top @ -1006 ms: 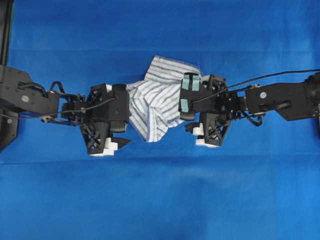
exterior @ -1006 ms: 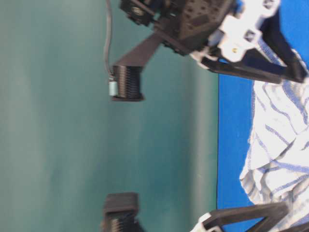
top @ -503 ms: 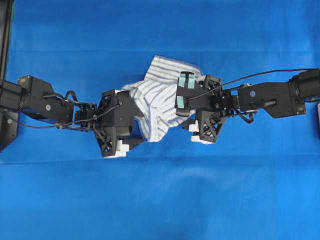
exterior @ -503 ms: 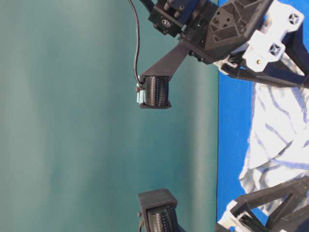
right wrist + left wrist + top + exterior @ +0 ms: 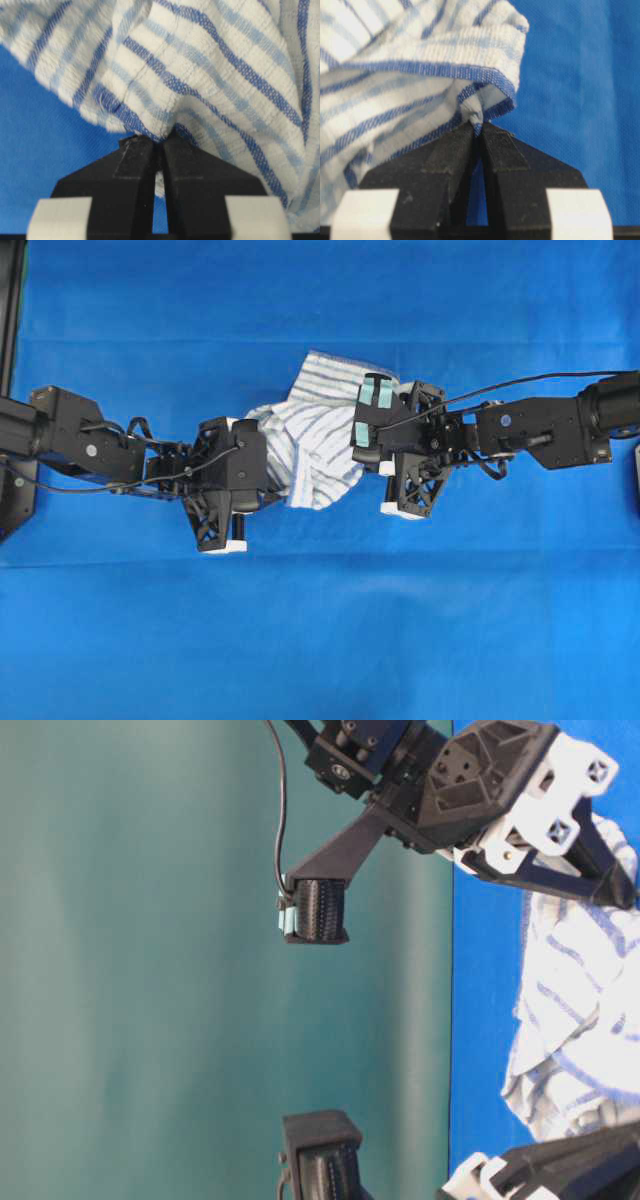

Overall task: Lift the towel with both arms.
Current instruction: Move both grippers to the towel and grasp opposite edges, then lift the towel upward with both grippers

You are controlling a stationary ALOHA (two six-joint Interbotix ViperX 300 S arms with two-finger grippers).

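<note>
The towel, white with blue stripes, lies crumpled on the blue cloth between the two arms. My left gripper is shut on a fold of the towel's edge, the cloth pinched at its fingertips. In the overhead view it sits at the towel's left side. My right gripper is shut on the towel too, a bit of cloth showing between its fingers. Overhead, its wrist camera covers the towel's right edge. The table-level view shows the towel bunched between both grippers.
The blue tablecloth spreads in all directions around the arms. A dark frame stands at the left edge. In the table-level view a teal wall fills the left, with two black wrist cameras in front of it.
Both grippers have closed from wide open onto the towel's edges. The towel has bunched up narrower between them, its lower tail drawn up.
</note>
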